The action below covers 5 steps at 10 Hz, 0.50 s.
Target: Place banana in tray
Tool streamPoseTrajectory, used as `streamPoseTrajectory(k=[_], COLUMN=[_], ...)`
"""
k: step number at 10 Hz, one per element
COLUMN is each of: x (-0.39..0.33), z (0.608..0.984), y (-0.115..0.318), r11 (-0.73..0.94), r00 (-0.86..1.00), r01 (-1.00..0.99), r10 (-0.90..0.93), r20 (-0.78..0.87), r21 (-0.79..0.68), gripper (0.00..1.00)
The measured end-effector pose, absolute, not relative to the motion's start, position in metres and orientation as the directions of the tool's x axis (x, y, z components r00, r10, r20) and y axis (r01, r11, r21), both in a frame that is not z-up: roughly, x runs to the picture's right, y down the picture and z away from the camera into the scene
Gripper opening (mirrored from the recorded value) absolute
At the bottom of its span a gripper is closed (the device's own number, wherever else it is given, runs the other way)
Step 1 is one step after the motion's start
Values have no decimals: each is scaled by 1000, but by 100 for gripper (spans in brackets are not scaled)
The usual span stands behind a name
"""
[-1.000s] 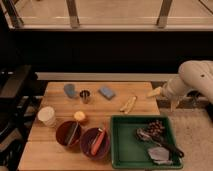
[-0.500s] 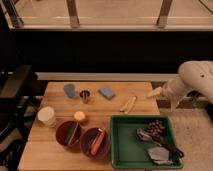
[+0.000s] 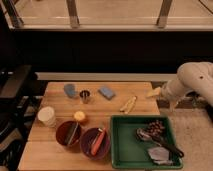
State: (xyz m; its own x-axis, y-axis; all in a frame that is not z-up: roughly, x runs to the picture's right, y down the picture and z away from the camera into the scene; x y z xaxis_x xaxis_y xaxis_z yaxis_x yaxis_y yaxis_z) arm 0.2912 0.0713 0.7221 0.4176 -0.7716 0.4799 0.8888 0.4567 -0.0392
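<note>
Far left edge of the surface (image 3: 47, 154): a pale cup (image 3: 47, 116). Toward the back edge sit a blue-grey lump (image 3: 70, 90) I can't identify, a small metal cup (image 3: 85, 96) and a flat blue block (image 3: 106, 92). A round orange fruit (image 3: 80, 116) sits mid-surface. Along the front edge are two dark red bowls: the left bowl (image 3: 68, 133) holds something dark I can't make out, the right bowl (image 3: 96, 142) an orange-red stick (image 3: 98, 141).

The banana (image 3: 128, 104) lies on bare wood near the back right corner, just behind the tray (image 3: 116, 145) and apart from it. The tray fills the front right corner; its contents are a dark, murky jumble.

My tool (image 3: 155, 92) hovers at the right edge, right of the banana and not touching it. It is open wide. My arm (image 3: 195, 80) is cut off at the frame's right.
</note>
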Motion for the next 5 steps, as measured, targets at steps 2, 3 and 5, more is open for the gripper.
streamPoseTrajectory(k=[2,3,5], x=[285,278,248], z=[738,745,773], y=[65,62,57], r11=[452,437,390], r00=[408,391,332], r01=[892,899,921], r10=[-783,-793,-815], r20=[470,467,475], r21=[-21,-11,24], gripper=[80,80,80])
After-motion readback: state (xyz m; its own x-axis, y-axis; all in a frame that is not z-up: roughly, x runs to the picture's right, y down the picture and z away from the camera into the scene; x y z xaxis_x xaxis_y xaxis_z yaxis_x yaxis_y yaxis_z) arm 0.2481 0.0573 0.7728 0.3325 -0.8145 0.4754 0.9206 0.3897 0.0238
